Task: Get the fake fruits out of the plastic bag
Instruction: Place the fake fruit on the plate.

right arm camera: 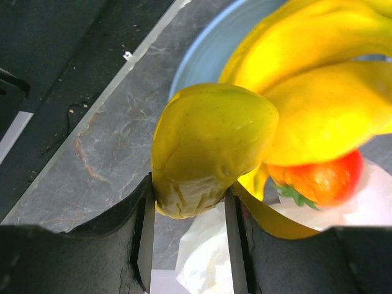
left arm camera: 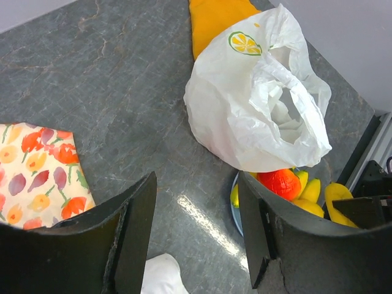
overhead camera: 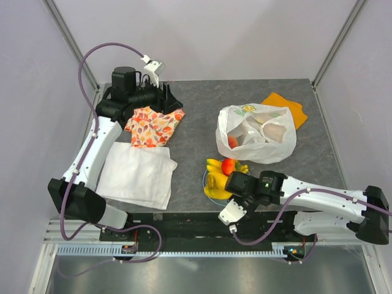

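On grey marbled desk (overhead camera: 202,110), pale walls (overhead camera: 202,37) rnd: crinkly white plastic bag (overhead camera: 257,131) nr far-right corner; glossy yellow fruit (right arm camera: 211,141) clamped in R hand (right arm camera: 188,205); L hand (left arm camera: 196,184) released, empty.

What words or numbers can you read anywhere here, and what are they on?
None: no words or numbers can be read in any view.
The plastic bag carries only a printed lemon-slice picture, with no letters that can be made out.

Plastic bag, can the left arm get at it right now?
Probably yes: the left gripper is open and empty, and only bare table lies between it and the plastic bag.
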Available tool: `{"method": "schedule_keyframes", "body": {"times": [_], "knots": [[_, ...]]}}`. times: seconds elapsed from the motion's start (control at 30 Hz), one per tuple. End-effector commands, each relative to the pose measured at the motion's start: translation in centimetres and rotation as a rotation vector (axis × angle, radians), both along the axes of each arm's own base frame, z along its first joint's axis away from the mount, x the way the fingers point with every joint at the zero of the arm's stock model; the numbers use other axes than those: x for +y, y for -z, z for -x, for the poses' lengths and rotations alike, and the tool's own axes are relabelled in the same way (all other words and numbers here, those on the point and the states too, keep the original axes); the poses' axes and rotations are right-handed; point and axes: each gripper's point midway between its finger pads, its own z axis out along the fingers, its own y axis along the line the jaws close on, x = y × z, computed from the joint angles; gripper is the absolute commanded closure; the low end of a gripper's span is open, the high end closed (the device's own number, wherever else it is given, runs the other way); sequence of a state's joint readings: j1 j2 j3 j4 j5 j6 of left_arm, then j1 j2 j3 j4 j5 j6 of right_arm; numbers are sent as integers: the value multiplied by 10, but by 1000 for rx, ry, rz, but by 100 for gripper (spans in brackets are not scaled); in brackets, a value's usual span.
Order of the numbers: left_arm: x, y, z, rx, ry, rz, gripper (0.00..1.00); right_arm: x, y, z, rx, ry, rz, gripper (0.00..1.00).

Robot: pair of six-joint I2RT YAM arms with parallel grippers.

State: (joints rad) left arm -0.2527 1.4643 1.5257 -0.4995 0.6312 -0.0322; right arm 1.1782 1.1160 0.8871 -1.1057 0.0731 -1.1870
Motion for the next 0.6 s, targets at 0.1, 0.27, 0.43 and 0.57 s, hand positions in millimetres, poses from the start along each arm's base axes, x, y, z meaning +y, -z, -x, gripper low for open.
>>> {"method": "schedule_keyframes", "body": {"times": [0.1, 0.27, 0.43, 0.57], "knots": [[5, -23, 13, -89, 12, 3, 38, 9, 21, -18, -105, 5, 28, 64], [4, -24, 13, -92, 17, 6, 38, 11, 28, -24, -133, 29, 39, 65], [4, -22, 14, -84, 20, 5, 38, 11, 32, -24, -130, 27, 35, 63], [3, -19, 14, -77, 24, 7, 38, 12, 34, -22, -120, 9, 34, 55]]}}
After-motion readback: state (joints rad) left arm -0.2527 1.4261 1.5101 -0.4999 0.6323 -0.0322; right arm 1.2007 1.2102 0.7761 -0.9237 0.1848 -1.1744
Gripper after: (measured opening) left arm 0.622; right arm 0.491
